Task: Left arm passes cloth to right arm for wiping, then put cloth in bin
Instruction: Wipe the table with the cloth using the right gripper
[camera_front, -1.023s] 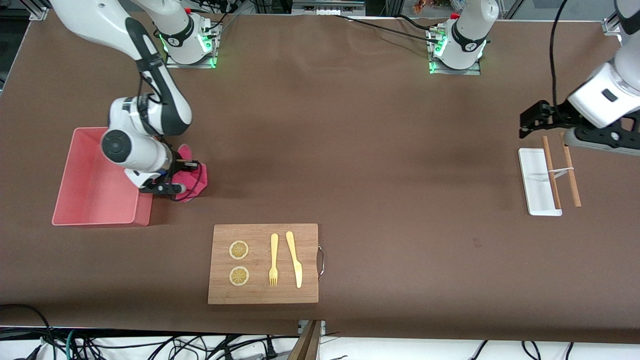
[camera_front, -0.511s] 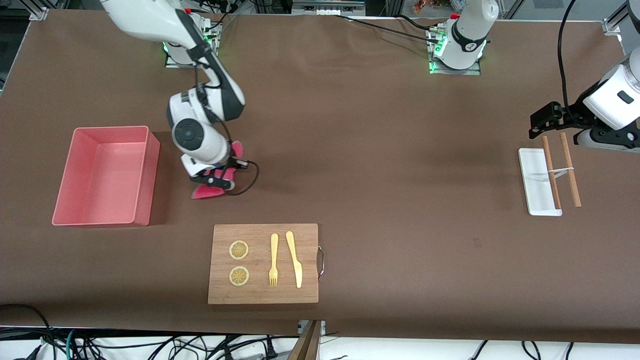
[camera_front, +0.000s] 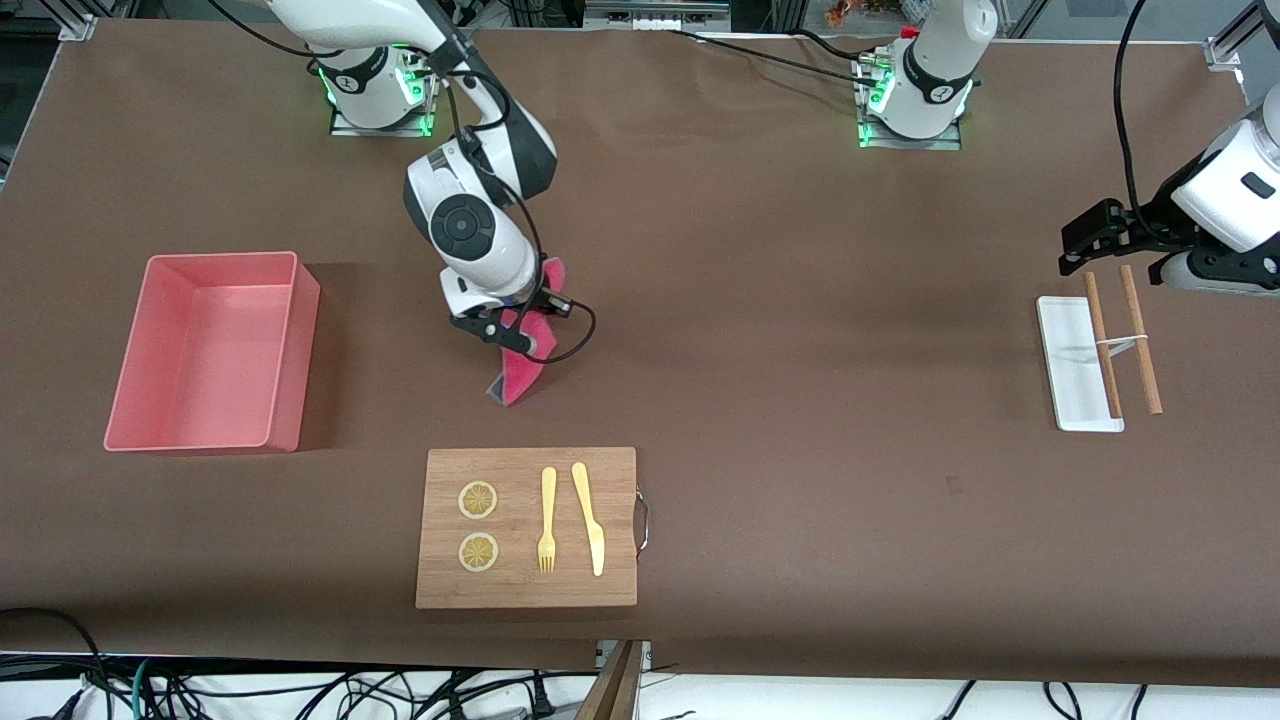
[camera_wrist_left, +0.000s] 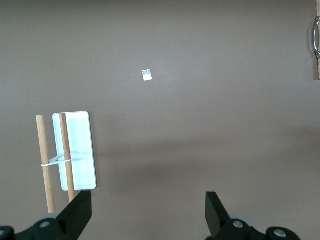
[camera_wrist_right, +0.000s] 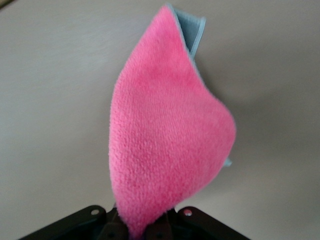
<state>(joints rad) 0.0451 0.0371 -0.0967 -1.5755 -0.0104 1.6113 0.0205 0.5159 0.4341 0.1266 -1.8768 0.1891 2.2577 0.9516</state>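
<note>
Right gripper (camera_front: 513, 322) was clamped on the cloth (camera_front: 524, 352), which hung from it in a folded point, pink face out with a strip of grey underside showing at the edge (camera_wrist_right: 192, 35). In the right wrist view the cloth (camera_wrist_right: 165, 145) filled the middle of the frame, pinched at its lower corner between the closed fingers. Gripper and cloth were over bare table, between the bin (camera_front: 205, 352) and the table's middle, above the stretch of table just farther from the front camera than the wooden board (camera_front: 527, 527).

Bin sat toward the right arm's end of the table, nothing visible in it. Board carried two lemon slices (camera_front: 478, 500), a fork (camera_front: 547, 520) and a knife (camera_front: 589, 517).

Left gripper (camera_front: 1085, 240) waited with jaws spread wide, holding nothing, over the left arm's end of the table near the white tray (camera_front: 1072, 365) and two wooden sticks (camera_front: 1140, 340). Left wrist view showed both fingertips (camera_wrist_left: 80, 212) well apart, tray (camera_wrist_left: 80, 150) and sticks (camera_wrist_left: 44, 162) below.
</note>
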